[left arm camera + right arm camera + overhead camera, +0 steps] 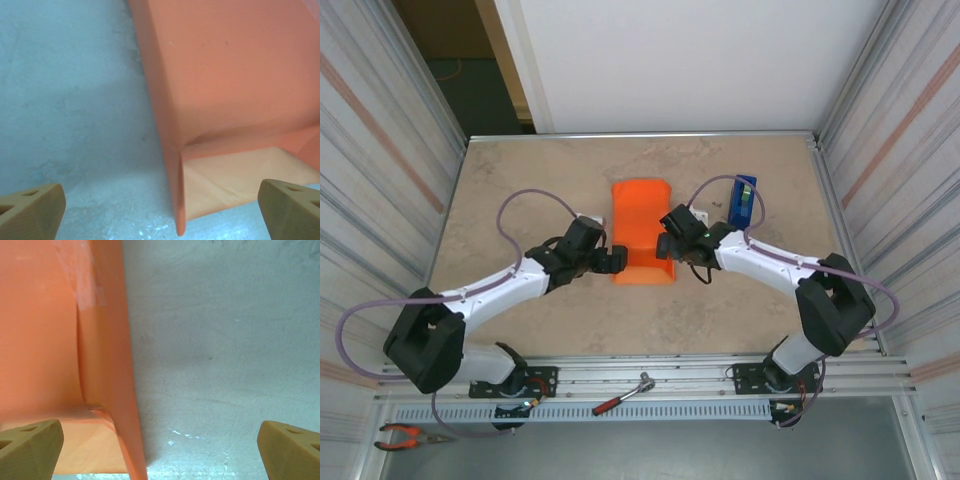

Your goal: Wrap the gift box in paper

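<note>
The paper lies at the middle of the worktop, a mottled, stone-look beige surface. It is a thin, matte, bright orange sheet folded into a boxy, trough-like form. Its long axis runs straight away from the arm bases, with the rounded end far and the open, squared end near. In the left wrist view its side stands up as a crisp vertical wall meeting a sharp diagonal crease, and a paler flap lies flat at the near end. In the right wrist view the other wall rises with a soft curve at its base.

The left gripper sits just beside the paper's near left corner, its tan wedge-shaped fingers spread wide and holding nothing. The right gripper sits at the right edge, its fingers likewise spread and empty.

A blue tape dispenser stands to the right.
</note>
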